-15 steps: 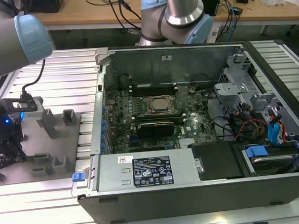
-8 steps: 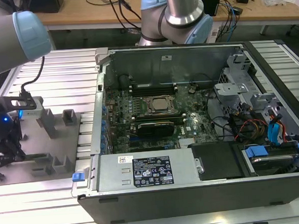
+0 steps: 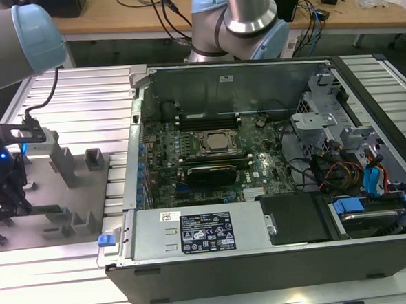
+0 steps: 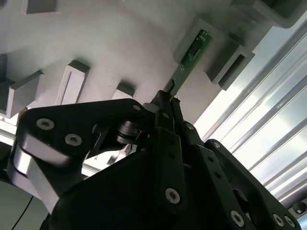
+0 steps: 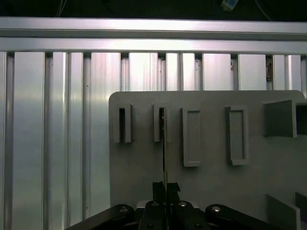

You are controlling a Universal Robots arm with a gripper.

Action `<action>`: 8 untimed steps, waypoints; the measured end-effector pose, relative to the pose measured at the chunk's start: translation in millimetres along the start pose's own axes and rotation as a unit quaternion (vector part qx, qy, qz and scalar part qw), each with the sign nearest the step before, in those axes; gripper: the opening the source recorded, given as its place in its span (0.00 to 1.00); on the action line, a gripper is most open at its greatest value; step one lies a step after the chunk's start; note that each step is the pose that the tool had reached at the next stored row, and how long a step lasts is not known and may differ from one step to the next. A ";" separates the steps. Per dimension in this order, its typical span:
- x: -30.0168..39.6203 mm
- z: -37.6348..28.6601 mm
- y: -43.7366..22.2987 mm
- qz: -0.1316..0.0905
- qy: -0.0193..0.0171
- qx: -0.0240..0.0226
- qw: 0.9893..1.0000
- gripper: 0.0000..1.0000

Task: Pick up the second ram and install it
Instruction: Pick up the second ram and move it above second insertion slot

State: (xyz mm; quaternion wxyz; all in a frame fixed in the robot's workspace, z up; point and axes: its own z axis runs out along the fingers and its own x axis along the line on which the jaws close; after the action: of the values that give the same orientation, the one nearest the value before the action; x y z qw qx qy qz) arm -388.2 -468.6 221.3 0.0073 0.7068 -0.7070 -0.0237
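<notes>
The second ram (image 4: 191,53) is a narrow green board stick with small dark chips. Its far end sits in a raised slot of the grey fixture plate (image 4: 115,43). My gripper (image 4: 168,99) is shut on the stick's near end. In the first wrist view the second ram (image 5: 164,143) shows edge-on as a thin line running from a slot down into the gripper (image 5: 165,188). In the exterior view the gripper (image 3: 2,204) hangs over the fixture plate (image 3: 61,202) at the exterior view's left, apart from the open computer case (image 3: 264,251).
Inside the case lie the motherboard (image 3: 259,166), the silver processor socket (image 3: 216,141) and dark memory slots (image 3: 201,119) beside it. A silver-grey power supply (image 3: 194,232) lies along the near wall, with cables (image 3: 342,167) at the exterior view's right. Ribbed aluminium table (image 3: 82,97) surrounds the fixture.
</notes>
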 end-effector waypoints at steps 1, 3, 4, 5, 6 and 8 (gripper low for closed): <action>0.0 -0.9 0.0 0.000 0.000 0.000 1.000 0.13; -0.2 -3.8 0.2 0.000 0.000 0.000 1.000 0.13; -0.3 -4.8 0.2 0.000 0.000 0.000 1.000 0.13; -0.3 -5.7 0.2 0.000 0.000 0.000 1.000 0.13; -0.4 -6.9 0.3 0.000 0.000 0.000 1.000 0.13; -0.6 -9.8 0.4 0.000 0.000 0.000 1.000 0.13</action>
State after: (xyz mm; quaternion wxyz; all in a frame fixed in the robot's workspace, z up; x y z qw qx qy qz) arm -388.2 -468.3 231.1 0.0073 0.7068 -0.7070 -0.0237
